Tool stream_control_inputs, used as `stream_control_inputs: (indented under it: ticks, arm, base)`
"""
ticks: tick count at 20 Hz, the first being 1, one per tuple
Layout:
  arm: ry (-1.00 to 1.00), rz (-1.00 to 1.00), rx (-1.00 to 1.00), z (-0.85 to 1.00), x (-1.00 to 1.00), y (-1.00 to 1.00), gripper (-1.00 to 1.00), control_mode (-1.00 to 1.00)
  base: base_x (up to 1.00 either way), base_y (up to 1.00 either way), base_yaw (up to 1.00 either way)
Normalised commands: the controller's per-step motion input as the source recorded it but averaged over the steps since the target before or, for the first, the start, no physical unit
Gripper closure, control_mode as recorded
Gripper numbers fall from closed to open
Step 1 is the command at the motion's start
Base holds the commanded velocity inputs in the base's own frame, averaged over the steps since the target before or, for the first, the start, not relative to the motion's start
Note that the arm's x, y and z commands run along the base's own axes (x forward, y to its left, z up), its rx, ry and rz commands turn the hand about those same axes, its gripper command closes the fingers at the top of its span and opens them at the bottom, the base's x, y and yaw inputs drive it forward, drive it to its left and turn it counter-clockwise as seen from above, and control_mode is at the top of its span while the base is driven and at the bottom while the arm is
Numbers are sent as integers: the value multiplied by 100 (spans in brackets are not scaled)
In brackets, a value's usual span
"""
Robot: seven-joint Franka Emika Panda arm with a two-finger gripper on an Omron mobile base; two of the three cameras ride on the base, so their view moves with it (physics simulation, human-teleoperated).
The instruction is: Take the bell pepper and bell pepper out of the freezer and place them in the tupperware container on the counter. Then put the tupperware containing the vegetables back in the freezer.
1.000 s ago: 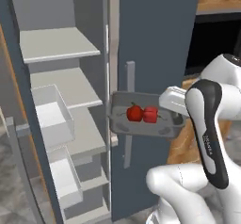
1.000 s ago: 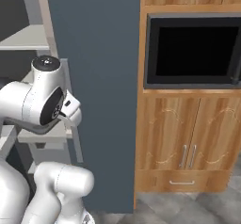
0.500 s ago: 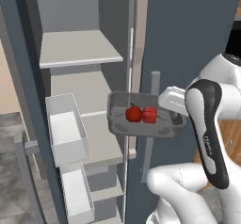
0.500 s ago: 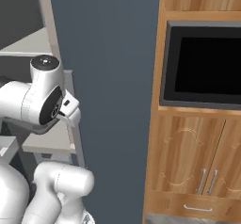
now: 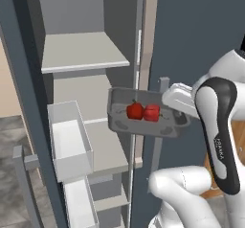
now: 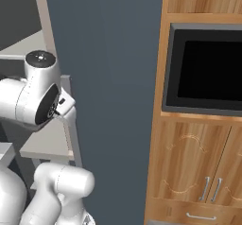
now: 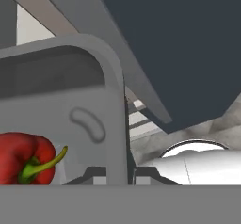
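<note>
The hand is closed on the right rim of the tupperware container, which it holds in the air at the centre of the left base view. Two bell peppers lie side by side in it, touching. In the hand view one pepper is at the lower left, inside the rim. Behind the container, at the left, is the open freezer with grey shelves and a clear drawer. The dark freezer door fills the middle of the right base view, with a wooden cabinet and a black oven at the right.
</note>
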Motion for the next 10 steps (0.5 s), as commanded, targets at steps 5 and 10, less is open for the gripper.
stream_control_inputs:
  ticks: [5, 10]
  arm:
    - [0, -17, 14, 60, -4, 24, 100, -100]
    - [0, -32, 2, 31, 0, 73, 100, -100]
  base:
    - [0, 0, 0]
    - [0, 0, 0]
